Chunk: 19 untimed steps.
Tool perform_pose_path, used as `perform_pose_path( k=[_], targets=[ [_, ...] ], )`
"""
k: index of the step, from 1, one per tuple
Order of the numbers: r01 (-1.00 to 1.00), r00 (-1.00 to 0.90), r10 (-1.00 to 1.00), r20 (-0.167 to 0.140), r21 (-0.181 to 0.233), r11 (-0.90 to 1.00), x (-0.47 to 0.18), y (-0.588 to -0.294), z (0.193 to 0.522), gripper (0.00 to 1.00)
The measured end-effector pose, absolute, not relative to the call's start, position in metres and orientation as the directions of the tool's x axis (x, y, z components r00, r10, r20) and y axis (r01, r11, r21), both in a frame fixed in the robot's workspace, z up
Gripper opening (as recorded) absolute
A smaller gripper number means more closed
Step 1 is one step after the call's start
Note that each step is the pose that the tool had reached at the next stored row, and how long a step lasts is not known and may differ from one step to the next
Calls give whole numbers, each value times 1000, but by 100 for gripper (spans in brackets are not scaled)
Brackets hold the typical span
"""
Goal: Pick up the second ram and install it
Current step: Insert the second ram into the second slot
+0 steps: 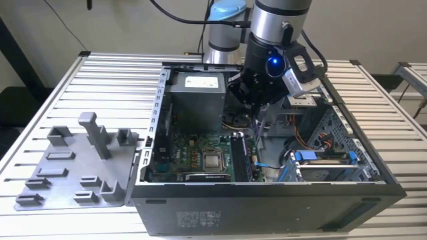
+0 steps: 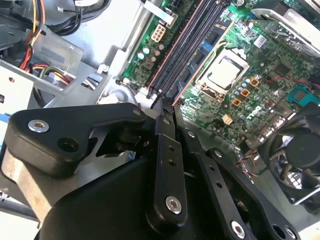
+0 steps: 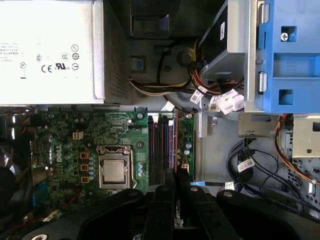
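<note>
The second ram sits between the fingers of the gripper. In the first wrist view it shows as a slim strip seen edge-on, dark with a hint of green, and most of its length shows beyond the black fingers. The jaws are drawn nearly together, and I judge them to be clamped on its flat sides rather than closed on nothing. Its long axis appears to run the same way as the memory slots, a bank of narrow dark channels on the green board. In both wrist views those channels start just beyond the fingertips, so the stick lies in line with them rather than across them. Which channel it lines up with, and whether its lower edge touches one, cannot be told. Beside the slots is the square metal processor socket, and beyond them the grey power supply. A blue drive bracket stands on the slots' other side, with loose cables between. In the exterior view the gripper reaches down inside the open computer case, above the far end of the slots. A grey tray with upright posts lies on the slatted table, well apart at the exterior view's left.
</note>
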State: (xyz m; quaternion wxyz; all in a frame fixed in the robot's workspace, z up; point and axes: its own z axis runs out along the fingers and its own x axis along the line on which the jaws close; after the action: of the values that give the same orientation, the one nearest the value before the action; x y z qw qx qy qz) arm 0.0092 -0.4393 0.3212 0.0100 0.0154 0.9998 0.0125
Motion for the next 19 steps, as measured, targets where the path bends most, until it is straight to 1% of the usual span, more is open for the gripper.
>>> perform_pose_path(
  k=[19],
  targets=[
    [31, -999, 31, -19, 26, 999, 9, -439, 305, 14]
  ],
)
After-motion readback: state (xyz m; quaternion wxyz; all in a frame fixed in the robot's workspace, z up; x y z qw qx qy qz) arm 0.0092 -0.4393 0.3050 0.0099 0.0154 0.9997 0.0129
